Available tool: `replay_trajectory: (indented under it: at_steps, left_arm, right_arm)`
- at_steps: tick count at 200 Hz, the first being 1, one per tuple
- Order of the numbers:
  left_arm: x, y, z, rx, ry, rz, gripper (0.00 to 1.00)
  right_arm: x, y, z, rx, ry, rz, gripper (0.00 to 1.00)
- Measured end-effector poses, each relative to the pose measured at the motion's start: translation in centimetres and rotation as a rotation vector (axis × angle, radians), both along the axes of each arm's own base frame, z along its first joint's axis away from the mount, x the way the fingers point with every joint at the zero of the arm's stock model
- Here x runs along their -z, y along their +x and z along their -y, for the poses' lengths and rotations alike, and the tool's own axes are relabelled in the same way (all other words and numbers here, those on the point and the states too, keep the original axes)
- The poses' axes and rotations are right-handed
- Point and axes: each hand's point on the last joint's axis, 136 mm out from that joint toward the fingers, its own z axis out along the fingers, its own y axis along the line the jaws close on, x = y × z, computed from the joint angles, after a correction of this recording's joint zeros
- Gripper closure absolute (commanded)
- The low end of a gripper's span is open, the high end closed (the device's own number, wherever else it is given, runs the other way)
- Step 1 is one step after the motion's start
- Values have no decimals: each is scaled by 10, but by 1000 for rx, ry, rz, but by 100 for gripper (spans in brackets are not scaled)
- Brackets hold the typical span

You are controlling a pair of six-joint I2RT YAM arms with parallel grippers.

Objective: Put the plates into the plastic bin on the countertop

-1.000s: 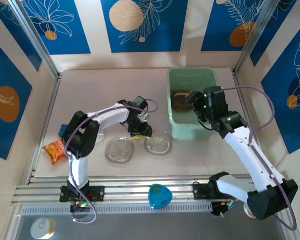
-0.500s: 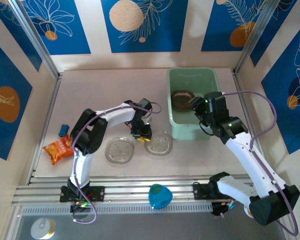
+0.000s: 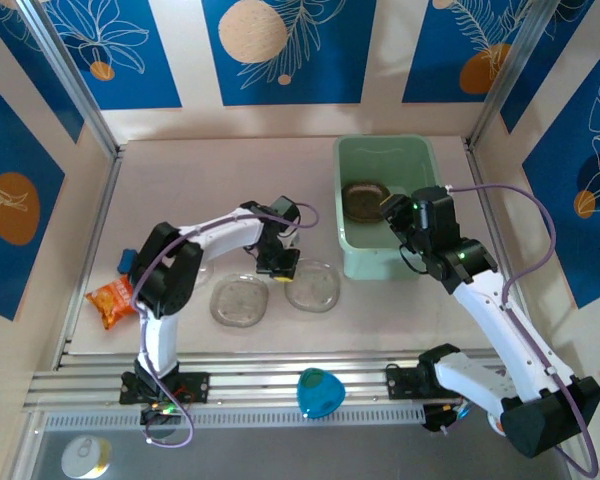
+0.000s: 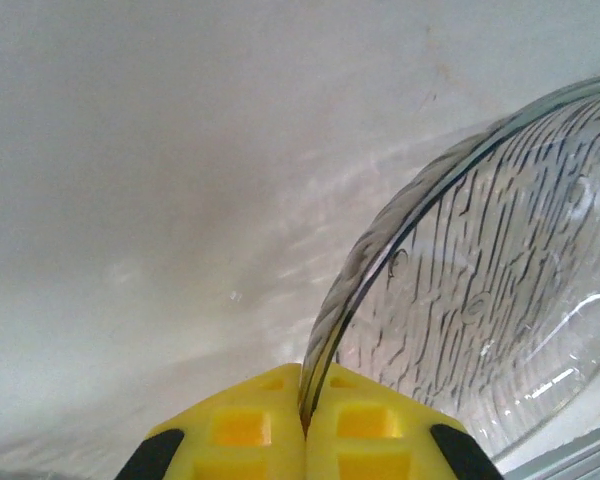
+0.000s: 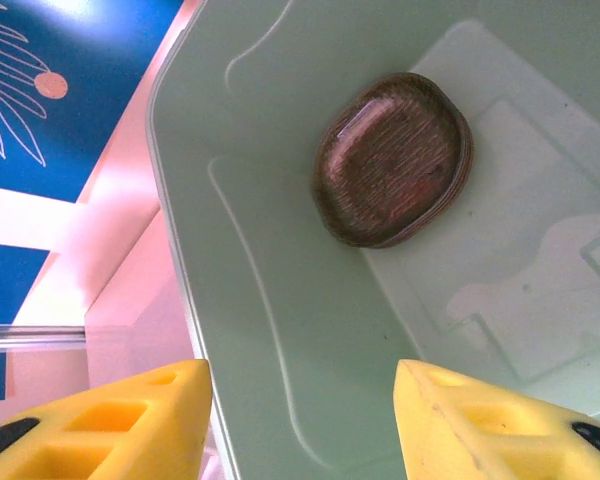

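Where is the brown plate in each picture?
Top external: the brown plate sits inside the mint-green bin, right of centre, upper half.
Right wrist: brown plate at upper middle, on the bin's floor, beyond the yellow fingers.
Shared landmark: the bin's pale green wall around the plate.

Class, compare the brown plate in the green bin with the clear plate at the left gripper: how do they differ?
Colour: the brown plate is dark-tinted, the clear plate colourless. Place: the brown plate lies inside the bin, the clear plate outside it. Hold: the brown plate lies free, the clear plate's rim is pinched in the left gripper. Both are rounded and streaked.
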Motion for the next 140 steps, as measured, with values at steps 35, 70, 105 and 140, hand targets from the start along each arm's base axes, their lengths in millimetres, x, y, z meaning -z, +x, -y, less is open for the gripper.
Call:
replay_trajectory:
  at_steps: [35, 70, 105, 140]
  left_arm:
    - [-18, 0, -21, -35, 9, 62, 100]
    - [-49, 21, -42, -102, -12, 166, 100]
    - [-87, 46, -68, -205, -49, 281, 100]
    - [-133, 69, -82, -314, -120, 424, 100]
  right_arm:
    - [0, -2, -8, -25, -2, 2, 50]
    - [-6, -4, -14, -42, 0, 11, 52]
    - [-27, -3, -18, -47, 17, 53, 54]
    - [-41, 4, -26, -76, 25, 74, 57]
